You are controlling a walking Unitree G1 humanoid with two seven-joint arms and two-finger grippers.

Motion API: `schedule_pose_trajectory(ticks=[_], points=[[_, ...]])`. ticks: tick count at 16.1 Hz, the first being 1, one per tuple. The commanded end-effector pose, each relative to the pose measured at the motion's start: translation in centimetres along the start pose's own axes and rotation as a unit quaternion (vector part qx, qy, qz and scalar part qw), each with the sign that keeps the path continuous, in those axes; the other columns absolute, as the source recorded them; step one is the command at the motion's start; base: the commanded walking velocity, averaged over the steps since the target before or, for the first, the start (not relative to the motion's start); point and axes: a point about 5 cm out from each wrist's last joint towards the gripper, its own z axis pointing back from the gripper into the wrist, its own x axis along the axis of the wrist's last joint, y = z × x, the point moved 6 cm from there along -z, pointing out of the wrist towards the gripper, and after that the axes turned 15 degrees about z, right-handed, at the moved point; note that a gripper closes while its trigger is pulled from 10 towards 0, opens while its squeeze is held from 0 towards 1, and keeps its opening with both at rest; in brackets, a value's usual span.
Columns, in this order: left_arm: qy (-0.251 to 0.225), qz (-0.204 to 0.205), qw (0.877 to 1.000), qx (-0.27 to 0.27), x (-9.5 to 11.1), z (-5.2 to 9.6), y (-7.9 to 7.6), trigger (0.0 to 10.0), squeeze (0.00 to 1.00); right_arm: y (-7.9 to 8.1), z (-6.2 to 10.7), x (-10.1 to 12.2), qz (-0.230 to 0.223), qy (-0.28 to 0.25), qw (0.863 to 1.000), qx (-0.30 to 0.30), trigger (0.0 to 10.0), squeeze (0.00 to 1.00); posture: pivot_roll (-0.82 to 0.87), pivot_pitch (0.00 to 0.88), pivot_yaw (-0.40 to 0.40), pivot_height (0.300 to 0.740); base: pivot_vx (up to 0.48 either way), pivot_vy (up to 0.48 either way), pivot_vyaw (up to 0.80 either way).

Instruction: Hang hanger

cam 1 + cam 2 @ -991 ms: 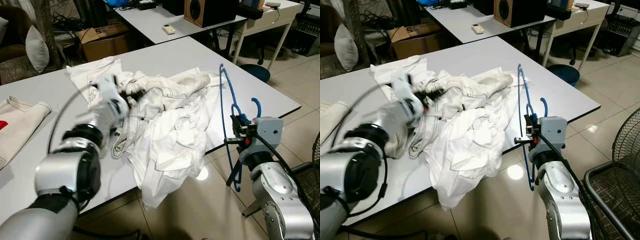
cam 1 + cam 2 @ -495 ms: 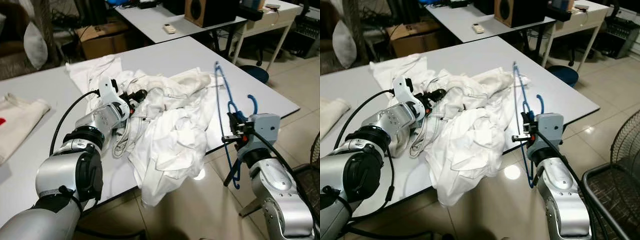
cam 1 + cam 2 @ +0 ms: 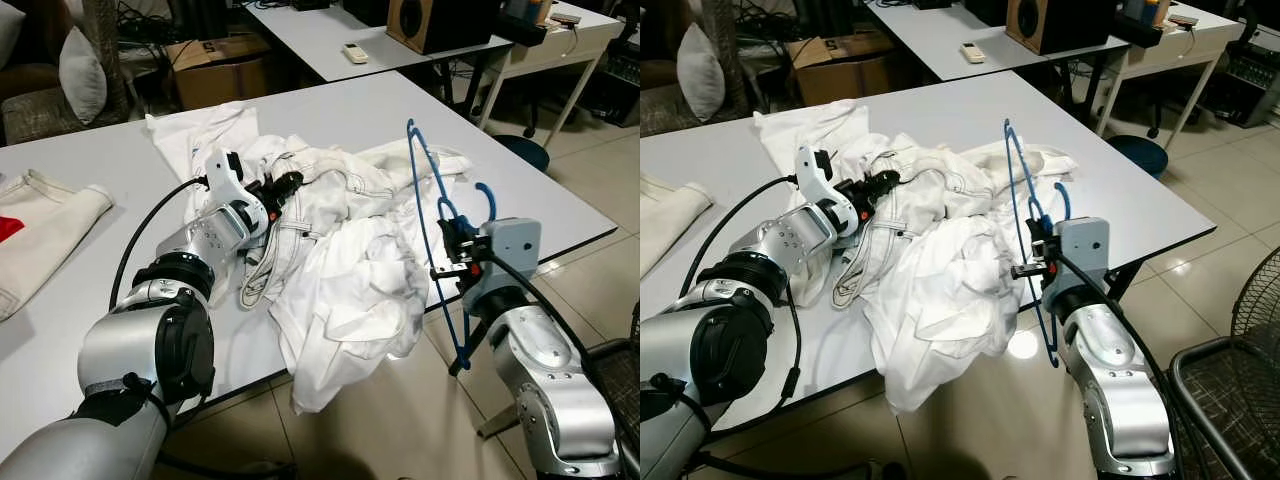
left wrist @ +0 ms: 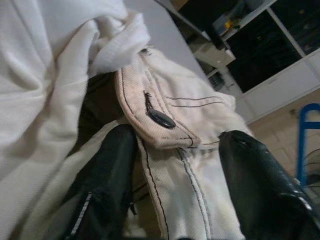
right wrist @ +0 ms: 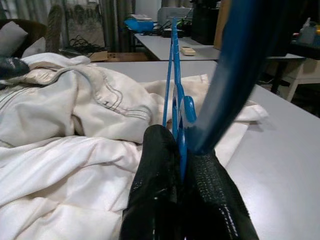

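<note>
On the left, my left end effector point(image 3: 283, 184) is stretched out over the desk point(image 3: 90, 270) and into the far left part of the white garment point(image 3: 350, 270). In the left wrist view its two fingers point(image 4: 107, 185) stand apart with a seamed fold of the cloth and a dark button point(image 4: 161, 118) lying between them. I can't say for sure that the pads are pressing the fabric, so I read it as released around the fold, not yet clamped.

The garment is heaped across the middle of the desk, and its near part spills over the near edge toward the floor.

On the right, my right end effector point(image 3: 447, 252) is clenched on the blue hanger point(image 3: 428, 190), just off the near right edge of the desk. The hanger stands nearly upright, its long axis running up and away from the fingers. Its top leans over the right side of the garment, and its lower end hangs below desk level.

So what matters to me is this: the cloth opening lies to the left of the hanger, beside my left end effector. The right arm must carry the hanger leftward and tip it down toward that fold.
</note>
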Motion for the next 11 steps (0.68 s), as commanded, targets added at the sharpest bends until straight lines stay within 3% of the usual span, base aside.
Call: schedule_pose_trajectory(ticks=[1, 5, 7, 11], points=[[0.008, 0.006, 1.0, -0.025, -0.2, -0.3, -1.2, 0.0, 0.0, 0.0, -0.3, 0.1, 0.003, -0.001, 1.0, 0.002, 10.0, 0.0, -0.22, 0.0, 0.034, 0.74, 0.0, 0.0, 0.0], [0.058, 0.014, 0.997, -0.057, -2.4, -0.8, -2.7, 0.0, 0.0, 0.0, -0.1, 0.1, 0.004, -0.001, 1.0, -0.002, 10.0, 0.0, -0.23, 0.0, 0.049, 0.74, 0.0, 0.0, 0.0], [0.083, 0.012, 0.995, -0.05, -3.8, -0.9, -2.6, 0.0, 0.0, -0.1, 0.0, 0.1, 0.005, -0.001, 1.0, -0.006, 10.0, 0.0, -0.24, 0.0, 0.059, 0.74, 0.0, 0.0, 0.0], [0.086, 0.018, 0.995, -0.042, -4.1, -1.1, -2.6, 0.0, 0.0, -0.4, 0.2, 0.0, 0.008, -0.001, 1.0, -0.013, 10.0, 0.0, -0.25, 0.0, 0.064, 0.74, 0.0, 0.0, 0.0]])
